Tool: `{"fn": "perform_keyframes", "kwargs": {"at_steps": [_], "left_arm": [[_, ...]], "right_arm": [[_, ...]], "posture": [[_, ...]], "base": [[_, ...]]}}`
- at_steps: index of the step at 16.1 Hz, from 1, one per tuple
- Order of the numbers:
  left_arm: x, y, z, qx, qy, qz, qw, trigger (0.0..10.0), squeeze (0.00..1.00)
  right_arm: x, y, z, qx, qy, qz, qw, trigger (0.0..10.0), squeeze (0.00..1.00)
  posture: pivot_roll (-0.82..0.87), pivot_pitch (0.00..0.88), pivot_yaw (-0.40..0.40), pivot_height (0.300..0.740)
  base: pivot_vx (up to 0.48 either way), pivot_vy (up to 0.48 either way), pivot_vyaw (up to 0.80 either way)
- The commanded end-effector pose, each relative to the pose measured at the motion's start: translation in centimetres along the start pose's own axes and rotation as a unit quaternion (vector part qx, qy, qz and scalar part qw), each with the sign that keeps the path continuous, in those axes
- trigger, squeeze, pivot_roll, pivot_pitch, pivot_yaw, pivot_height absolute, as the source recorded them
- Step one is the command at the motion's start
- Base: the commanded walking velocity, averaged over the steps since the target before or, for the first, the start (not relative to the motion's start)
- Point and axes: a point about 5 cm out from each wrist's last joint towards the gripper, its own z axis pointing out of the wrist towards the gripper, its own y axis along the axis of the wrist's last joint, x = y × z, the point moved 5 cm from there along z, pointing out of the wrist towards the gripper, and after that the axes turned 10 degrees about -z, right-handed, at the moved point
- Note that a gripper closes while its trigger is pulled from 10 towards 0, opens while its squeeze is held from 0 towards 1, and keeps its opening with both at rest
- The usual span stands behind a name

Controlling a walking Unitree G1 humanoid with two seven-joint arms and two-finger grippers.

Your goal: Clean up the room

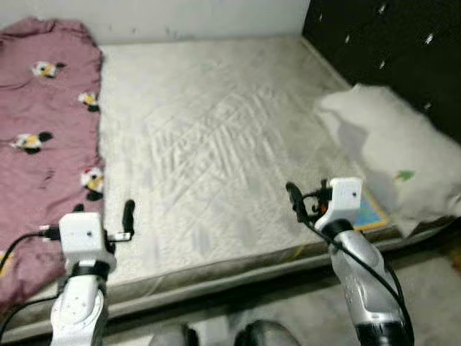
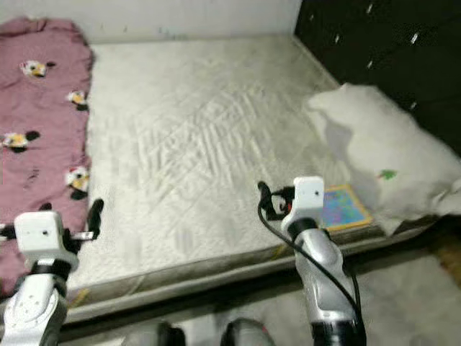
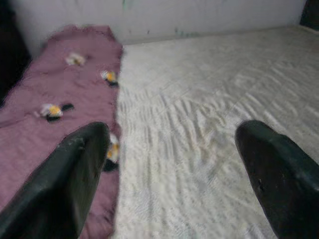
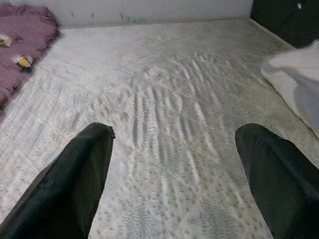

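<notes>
A bare white quilted mattress [image 1: 216, 144] lies before me. A mauve blanket [image 1: 43, 130] with small animal prints covers its left side. A white pillow [image 1: 392, 151] rests at the right, with a flat colourful book [image 1: 373, 214] beside it near the front edge. My left gripper [image 1: 128, 216] hovers open over the front left of the mattress, next to the blanket's edge. My right gripper [image 1: 295, 200] hovers open over the front right, just left of the book. Both wrist views look between spread black fingers [image 4: 84, 169] with nothing held; the blanket [image 3: 65, 99] lies beside the left gripper.
A dark padded headboard [image 1: 389, 43] stands behind the pillow on the right. A pale wall [image 1: 202, 18] runs along the far side of the bed. Grey floor [image 1: 288, 310] lies between me and the bed's front edge.
</notes>
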Motion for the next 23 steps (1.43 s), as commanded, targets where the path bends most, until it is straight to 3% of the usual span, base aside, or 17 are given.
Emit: {"fn": "perform_keyframes", "kwargs": {"at_steps": [1, 4, 8, 13, 15, 23], "left_arm": [[0.3, 0.0, -0.2, 0.002, 0.006, 0.008, 1.000, 10.0, 0.00], [0.2, 0.1, 0.1, -0.001, 0.007, 0.008, 1.000, 10.0, 0.00], [0.2, 0.3, 0.2, -0.011, 0.018, 0.016, 1.000, 10.0, 0.00], [0.4, 0.2, 0.1, -0.006, 0.027, 0.017, 0.999, 10.0, 0.00], [0.3, 0.0, 0.1, -0.002, 0.026, 0.015, 1.000, 10.0, 0.00], [0.1, 0.4, 0.6, -0.008, 0.024, 0.009, 1.000, 10.0, 0.00]], "right_arm": [[0.1, -0.2, 0.0, 0.003, 0.001, -0.001, 1.000, 10.0, 0.00], [0.3, 0.0, 0.3, 0.000, 0.005, -0.008, 1.000, 10.0, 0.00], [0.4, 0.1, 0.7, -0.004, 0.004, -0.007, 1.000, 10.0, 0.00], [0.7, 0.3, 0.9, -0.008, 0.010, -0.011, 1.000, 10.0, 0.00], [0.9, 0.3, 0.9, -0.007, 0.013, -0.012, 1.000, 10.0, 0.00], [0.8, 0.2, 1.2, -0.005, 0.010, -0.012, 1.000, 10.0, 0.00]], "posture": [[-0.02, 0.074, -0.033, 0.740], [-0.02, 0.073, -0.034, 0.740], [-0.01, 0.070, -0.036, 0.740], [-0.01, 0.075, -0.036, 0.740], [-0.01, 0.076, -0.036, 0.740], [-0.01, 0.091, -0.036, 0.740]], "base": [[0.000, 0.480, 0.00], [0.000, 0.480, 0.73], [0.000, 0.468, 0.00], [0.000, 0.000, 0.21], [0.000, 0.442, 0.75], [0.000, 0.480, 0.00]]}}
